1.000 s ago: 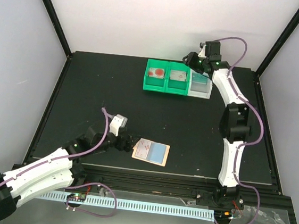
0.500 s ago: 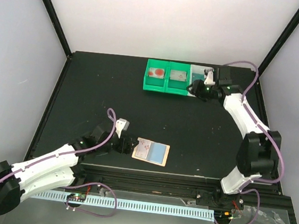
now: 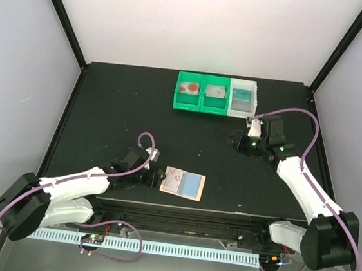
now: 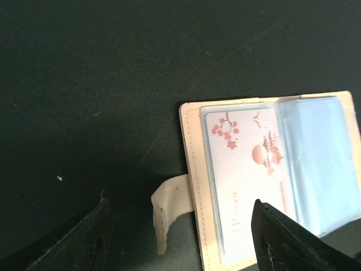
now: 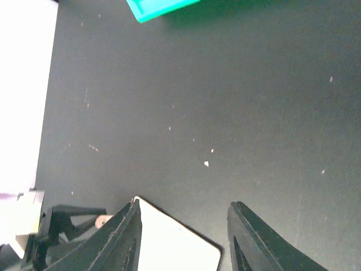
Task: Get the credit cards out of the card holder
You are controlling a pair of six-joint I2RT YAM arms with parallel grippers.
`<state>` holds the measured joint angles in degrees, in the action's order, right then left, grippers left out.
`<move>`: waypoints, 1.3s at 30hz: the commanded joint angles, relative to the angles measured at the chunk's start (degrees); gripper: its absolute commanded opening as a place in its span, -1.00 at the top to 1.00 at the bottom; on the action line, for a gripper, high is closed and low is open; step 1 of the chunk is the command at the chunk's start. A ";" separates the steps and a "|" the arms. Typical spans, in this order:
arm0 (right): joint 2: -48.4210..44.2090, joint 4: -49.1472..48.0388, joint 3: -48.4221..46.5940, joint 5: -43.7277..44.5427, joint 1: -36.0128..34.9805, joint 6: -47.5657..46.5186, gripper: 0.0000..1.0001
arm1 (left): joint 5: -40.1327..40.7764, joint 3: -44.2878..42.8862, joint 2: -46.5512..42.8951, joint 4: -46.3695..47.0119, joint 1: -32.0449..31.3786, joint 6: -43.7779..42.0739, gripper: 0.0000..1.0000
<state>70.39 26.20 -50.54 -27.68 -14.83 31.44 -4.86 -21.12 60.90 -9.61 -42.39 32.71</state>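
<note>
The card holder (image 3: 183, 184) lies open near the table's front edge, tan with blue-grey panels. In the left wrist view its left pocket holds a pale card (image 4: 243, 179) printed with red blossoms. A light blue panel (image 4: 318, 164) fills the right half. My left gripper (image 4: 180, 244) is low at the holder's left edge, open, its jaws astride the side tab (image 4: 168, 210) and the card's near corner without touching them. My right gripper (image 3: 238, 141) hangs open over the table right of centre with nothing in it. In the right wrist view the card holder (image 5: 172, 245) shows far below between the fingers.
Two green bins (image 3: 200, 104) and a white bin (image 3: 255, 99) stand in a row at the back; something teal (image 3: 241, 95) lies in the white one. A green bin corner (image 5: 161, 7) shows in the right wrist view. Black frame rails edge the table.
My right arm has swung back from the white bin toward the table's middle. My left gripper has come down to the holder's tab, its jaws narrowing.
</note>
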 commanded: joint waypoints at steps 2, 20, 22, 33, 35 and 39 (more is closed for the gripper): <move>-6.12 -3.17 6.62 -1.33 -2.00 1.48 0.14 | 0.17 -0.82 4.74 5.48 0.29 0.16 -0.31; -8.23 -13.38 17.79 3.00 -17.60 9.73 0.20 | -9.68 1.16 10.11 14.01 -1.73 7.00 0.88; -6.79 -14.36 17.44 3.68 -19.65 10.22 0.20 | -10.57 1.49 9.88 14.79 -2.26 8.10 0.93; 1.52 -21.25 18.28 7.03 -29.87 14.38 0.24 | -12.61 4.57 5.16 15.83 -4.01 16.50 0.50; 2.81 -22.28 18.42 7.86 -31.18 14.93 0.27 | -12.29 4.29 3.03 14.40 -4.01 16.26 0.30; 5.35 -23.90 18.14 8.96 -33.04 15.30 0.37 | -10.89 2.15 -0.69 11.60 -4.01 13.51 0.25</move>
<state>73.95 6.24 -32.51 -21.34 -46.26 45.50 -16.32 -16.47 63.48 3.70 -46.22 47.59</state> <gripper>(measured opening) 0.332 0.374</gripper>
